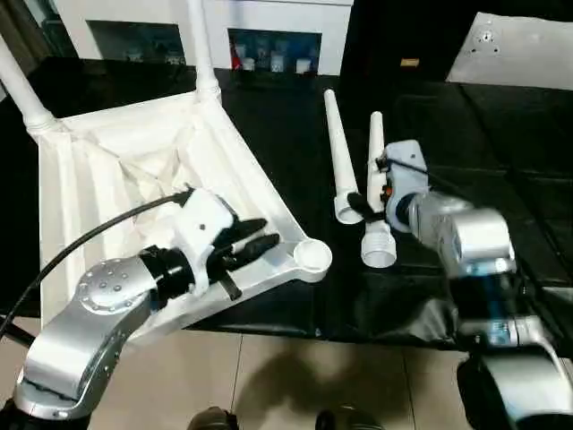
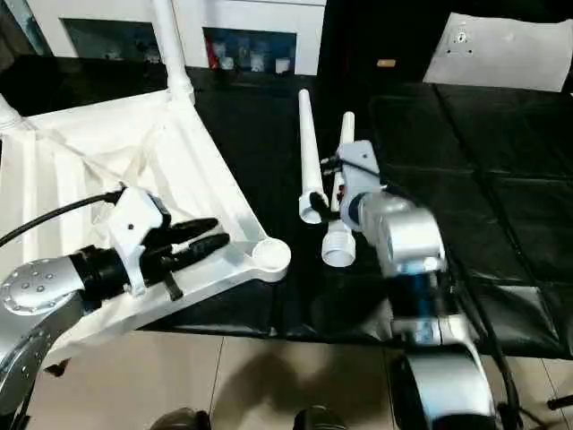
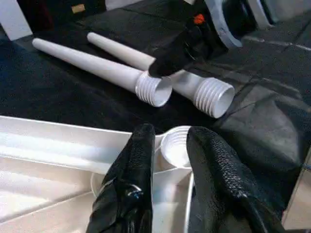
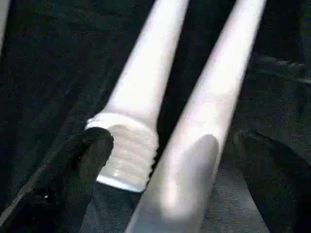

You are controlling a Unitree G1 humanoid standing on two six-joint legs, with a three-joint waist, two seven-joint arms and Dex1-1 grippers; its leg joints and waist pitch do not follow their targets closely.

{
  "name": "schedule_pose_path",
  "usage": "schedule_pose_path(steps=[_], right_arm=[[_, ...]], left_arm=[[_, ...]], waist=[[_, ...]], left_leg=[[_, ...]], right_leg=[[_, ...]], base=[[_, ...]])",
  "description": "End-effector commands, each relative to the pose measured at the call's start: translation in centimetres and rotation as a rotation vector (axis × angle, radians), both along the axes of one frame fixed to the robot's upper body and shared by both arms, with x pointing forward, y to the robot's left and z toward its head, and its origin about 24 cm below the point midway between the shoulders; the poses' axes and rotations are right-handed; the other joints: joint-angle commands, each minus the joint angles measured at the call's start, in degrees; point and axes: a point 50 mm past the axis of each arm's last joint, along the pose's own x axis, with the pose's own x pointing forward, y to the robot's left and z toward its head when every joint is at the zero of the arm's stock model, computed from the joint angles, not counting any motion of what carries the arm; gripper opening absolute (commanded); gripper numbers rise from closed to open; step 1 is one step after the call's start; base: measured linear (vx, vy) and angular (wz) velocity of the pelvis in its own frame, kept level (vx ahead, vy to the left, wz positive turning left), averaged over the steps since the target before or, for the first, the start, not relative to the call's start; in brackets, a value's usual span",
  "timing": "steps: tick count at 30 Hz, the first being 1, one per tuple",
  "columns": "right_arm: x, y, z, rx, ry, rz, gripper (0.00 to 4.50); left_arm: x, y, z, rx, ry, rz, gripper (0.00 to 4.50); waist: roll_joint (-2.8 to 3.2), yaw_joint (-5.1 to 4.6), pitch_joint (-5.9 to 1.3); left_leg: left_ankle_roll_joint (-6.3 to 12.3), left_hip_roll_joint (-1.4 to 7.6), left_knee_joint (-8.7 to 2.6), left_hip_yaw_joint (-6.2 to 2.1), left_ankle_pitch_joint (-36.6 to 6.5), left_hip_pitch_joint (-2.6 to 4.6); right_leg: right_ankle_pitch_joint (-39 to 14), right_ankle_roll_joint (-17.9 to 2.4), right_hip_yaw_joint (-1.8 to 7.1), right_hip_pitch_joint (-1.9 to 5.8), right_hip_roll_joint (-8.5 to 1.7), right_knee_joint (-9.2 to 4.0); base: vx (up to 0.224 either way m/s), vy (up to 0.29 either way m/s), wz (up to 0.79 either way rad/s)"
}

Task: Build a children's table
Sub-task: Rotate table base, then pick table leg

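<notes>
The children's table top (image 1: 98, 179) lies upside down on the left, ribs up. Two white legs (image 1: 201, 54) (image 1: 22, 94) stand screwed into its far corners. Its near right corner socket (image 1: 313, 255) holds nothing. My left gripper (image 1: 258, 236) hovers over the rim just short of that socket, fingers (image 3: 136, 165) slightly apart with nothing gripped. Two loose legs (image 1: 340, 152) (image 1: 376, 170) lie side by side on the black mat, threaded ends toward me. My right gripper (image 4: 180, 184) is open and straddles the right-hand leg. One of its fingers (image 4: 82, 160) is beside the other leg's threads.
A white cabinet (image 1: 269, 27) with glass-fronted compartments stands behind the work table. A white panel (image 1: 519, 49) lies at the back right. The black mat (image 1: 501, 161) stretches to the right. The table's front edge meets tiled floor (image 1: 286, 376) below my arms.
</notes>
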Motion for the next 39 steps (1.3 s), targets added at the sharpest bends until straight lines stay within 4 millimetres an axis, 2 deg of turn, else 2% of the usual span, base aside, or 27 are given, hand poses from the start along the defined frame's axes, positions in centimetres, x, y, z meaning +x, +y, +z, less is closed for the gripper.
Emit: schedule_pose_path(steps=[1, 7, 10, 12, 13, 15, 17, 18, 20, 21, 22, 23, 31, 35, 36, 39], right_arm=[[0.2, -0.7, -0.2, 0.017, 0.049, -0.021, 4.5], [0.5, -1.5, -1.1, 0.031, 0.131, -0.038, 4.5], [0.5, -1.9, -1.6, 0.048, 0.167, -0.043, 4.5], [0.5, -2.0, -1.9, 0.061, 0.187, -0.045, 4.23], [0.5, -2.3, -2.3, 0.065, 0.206, -0.049, 4.16], [0.4, -2.6, -2.7, 0.071, 0.23, -0.055, 4.13], [0.4, -3.2, -3.2, 0.069, 0.249, -0.069, 3.79], [0.3, -3.6, -3.5, 0.07, 0.258, -0.077, 3.74], [0.2, -4.0, -3.7, 0.067, 0.263, -0.082, 3.6], [0.2, -4.1, -3.7, 0.071, 0.267, -0.086, 3.46], [0.2, -4.2, -3.8, 0.075, 0.272, -0.086, 3.35], [0.1, -4.5, -3.9, 0.081, 0.281, -0.087, 3.3], [0.2, -5.8, -3.9, 0.077, 0.273, -0.111, 2.57], [0.2, -6.3, -3.7, 0.074, 0.256, -0.118, 2.28], [0.2, -6.4, -3.7, 0.077, 0.254, -0.119, 2.17], [0.2, -6.8, -3.6, 0.095, 0.238, -0.143, 1.93]], left_arm=[[-0.4, -0.5, 0.3, -0.002, 0.007, -0.021, 1.26], [-0.8, -0.9, 0.1, 0.015, 0.028, -0.044, 1.26], [-0.9, -0.9, 0.1, 0.018, 0.032, -0.049, 1.26], [-0.9, -1.0, 0.1, 0.023, 0.034, -0.051, 1.3], [-1.0, -1.0, 0.1, 0.023, 0.037, -0.053, 1.3], [-1.0, -1.1, 0.2, 0.024, 0.038, -0.055, 1.3], [-1.0, -1.1, 0.2, 0.028, 0.038, -0.058, 1.3], [-1.0, -1.1, 0.2, 0.029, 0.038, -0.06, 1.3], [-1.0, -1.1, 0.3, 0.027, 0.037, -0.062, 1.3], [-1.0, -1.1, 0.3, 0.027, 0.036, -0.062, 1.3], [-1.0, -1.1, 0.3, 0.026, 0.036, -0.062, 1.3], [-1.0, -1.2, 0.3, 0.028, 0.035, -0.063, 1.3], [-1.0, -1.3, 0.6, 0.03, 0.028, -0.066, 1.3], [-0.9, -1.4, 0.7, 0.028, 0.021, -0.068, 1.3], [-0.8, -1.4, 0.7, 0.026, 0.021, -0.069, 1.3], [-0.6, -1.5, 0.7, 0.018, 0.013, -0.06, 1.3]], waist=[[0.41, 0.14, -3.92], [0.3, 0.25, -4.02], [0.2, 0.27, -3.98], [0.3, 0.27, -3.95], [0.14, 0.26, -3.96], [0.2, 0.25, -3.93], [0.19, 0.27, -3.95], [0.25, 0.31, -4.11], [-0.01, 0.36, -4.3], [-0.05, 0.3, -4.25], [0.27, 0.35, -4.3], [0.1, 0.32, -4.25], [0.35, 0.68, -4.1], [0.27, 0.92, -4.24], [0.5, 1.0, -4.31], [0.3, 1.02, -4.38]], left_leg=[[-0.95, 1.21, -3.37, -0.14, -5.2, 0.45], [-0.55, 1.17, -3.19, -0.11, -4.8, 0.26], [-0.61, 1.2, -3.19, -0.06, -5.8, 0.35], [-0.7, 1.22, -3.18, -0.09, -6.1, 0.35], [-0.64, 1.21, -3.17, -0.08, -6.1, 0.35], [-0.66, 1.2, -3.14, -0.08, -6.3, 0.32], [-0.68, 1.18, -3.07, -0.04, -6.6, 0.34], [-0.68, 1.21, -2.98, -0.05, -6.3, 0.34], [0.14, 1.15, -2.83, -0.08, -4.0, 0.0], [0.34, 1.15, -2.86, -0.1, -3.7, -0.06], [0.53, 1.18, -2.77, -0.08, -3.9, 0.15], [0.73, 1.16, -2.75, 0.0, -4.3, 0.14], [0.29, 1.32, -2.8, -0.03, -6.6, 0.32], [0.3, 1.26, -2.71, -0.01, -6.0, 0.26], [0.28, 1.26, -2.68, -0.06, -5.8, 0.28], [0.61, 1.22, -2.61, -0.01, -5.2, 0.24]], right_leg=[[-0.3, -11.8, 2.75, 3.36, -3.22, -3.48], [0.0, -12.3, 2.72, 3.53, -3.25, -3.42], [-1.9, -12.3, 2.71, 3.5, -3.31, -3.61], [-2.6, -12.1, 2.69, 3.47, -3.32, -3.67], [-2.8, -12.1, 2.66, 3.48, -3.26, -3.68], [-3.4, -12.2, 2.62, 3.43, -3.31, -3.72], [-3.9, -12.6, 2.61, 3.4, -3.31, -3.81], [-3.4, -12.8, 2.62, 3.47, -3.41, -3.7], [0.6, -13.4, 2.57, 3.79, -3.28, -3.24], [0.8, -13.4, 2.52, 3.77, -3.27, -3.22], [0.6, -13.7, 2.51, 3.63, -3.31, -3.28], [0.4, -13.8, 2.52, 3.63, -3.25, -3.36], [-3.4, -13.7, 2.46, 3.42, -3.36, -3.63], [-2.2, -13.7, 2.45, 3.48, -3.28, -3.52], [-1.9, -13.7, 2.43, 3.49, -3.32, -3.44], [-0.5, -14.0, 2.43, 3.56, -3.25, -3.36]], base=[[0.0, 0.0, 0.0], [0.0, 0.0, 0.0], [0.0, 0.0, 0.0], [0.0, 0.0, 0.0], [0.0, 0.0, 0.0], [0.0, 0.0, 0.0], [0.0, 0.0, 0.0], [0.0, 0.0, 0.0], [0.0, 0.0, 0.0], [0.0, 0.0, 0.0], [0.0, 0.0, 0.0], [0.0, 0.0, 0.0], [0.0, 0.0, 0.0], [0.0, 0.0, 0.0], [0.0, 0.0, 0.0], [0.0, 0.0, 0.0]])
